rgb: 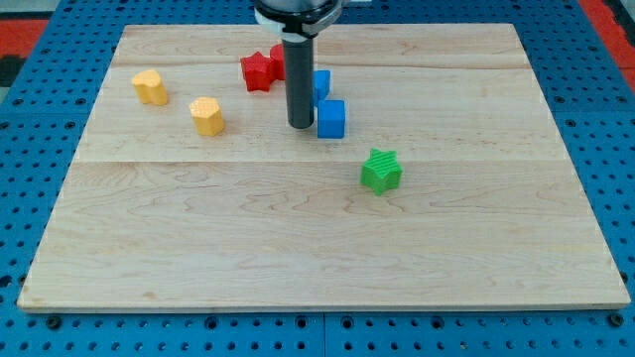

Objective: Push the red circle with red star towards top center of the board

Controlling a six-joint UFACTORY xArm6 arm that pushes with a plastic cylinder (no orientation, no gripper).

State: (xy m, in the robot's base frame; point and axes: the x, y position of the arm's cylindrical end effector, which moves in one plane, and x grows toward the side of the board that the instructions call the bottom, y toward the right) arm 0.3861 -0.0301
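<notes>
You're looking at a bench of pale wood, its grain running across in long planks with a smooth, matt finish. Around it the blue base looks like painted metal or plastic, dotted with holes. The rod is dark and smooth with a dull sheen. The red star, blue cube and two yellow blocks look like matt plastic; the green star shows fine ridges on its faces.
</notes>
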